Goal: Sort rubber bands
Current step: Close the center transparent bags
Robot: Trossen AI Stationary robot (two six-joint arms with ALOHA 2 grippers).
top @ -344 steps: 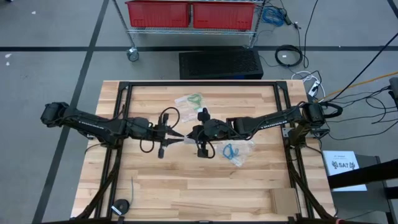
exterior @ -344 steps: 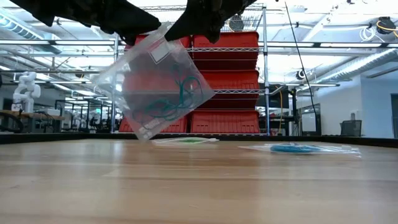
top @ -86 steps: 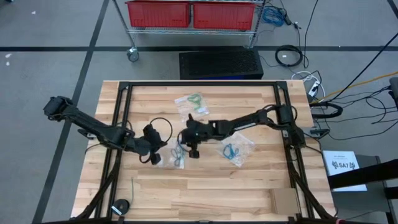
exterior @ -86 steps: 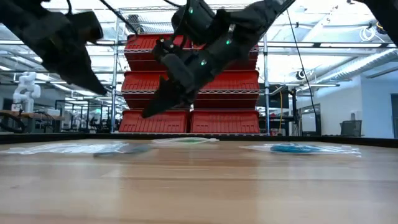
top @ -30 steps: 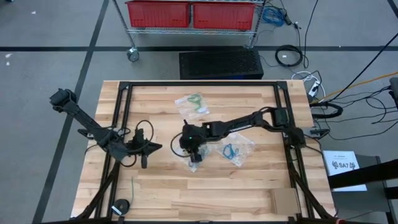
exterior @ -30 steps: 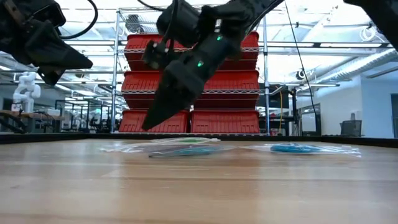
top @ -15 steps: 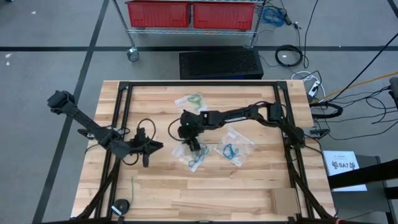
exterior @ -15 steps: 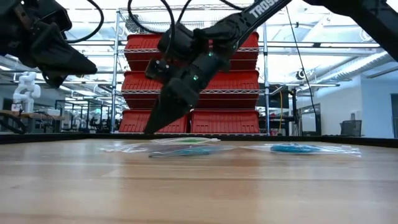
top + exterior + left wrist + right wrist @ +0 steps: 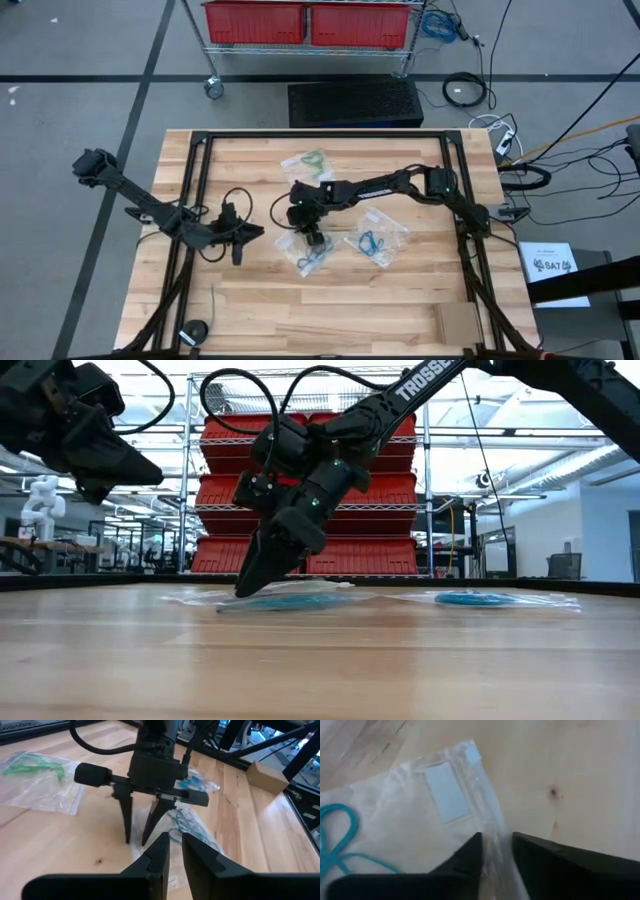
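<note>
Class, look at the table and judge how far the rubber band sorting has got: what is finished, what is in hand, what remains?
Looks done: the light green bands and bright blue bands lie in separate clear bags. In hand: the right gripper is closing on the edge of the bag holding the teal bands. The left gripper hovers apart, empty. Left: whether that bag needs moving further cannot be told.

In the right wrist view the clear bag (image 9: 420, 830) runs off the picture's edge, and only a piece of its teal bands (image 9: 340, 845) shows; the right end effector (image 9: 496, 851) straddles the bag's edge, and whether its fingers pinch the plastic cannot be told. From above, the bands in all three bags are too small to count. In the low view the left end effector (image 9: 135, 465) is cut off at the picture's edge, and the bags on the counter (image 9: 320, 660) flatten into thin streaks
</note>
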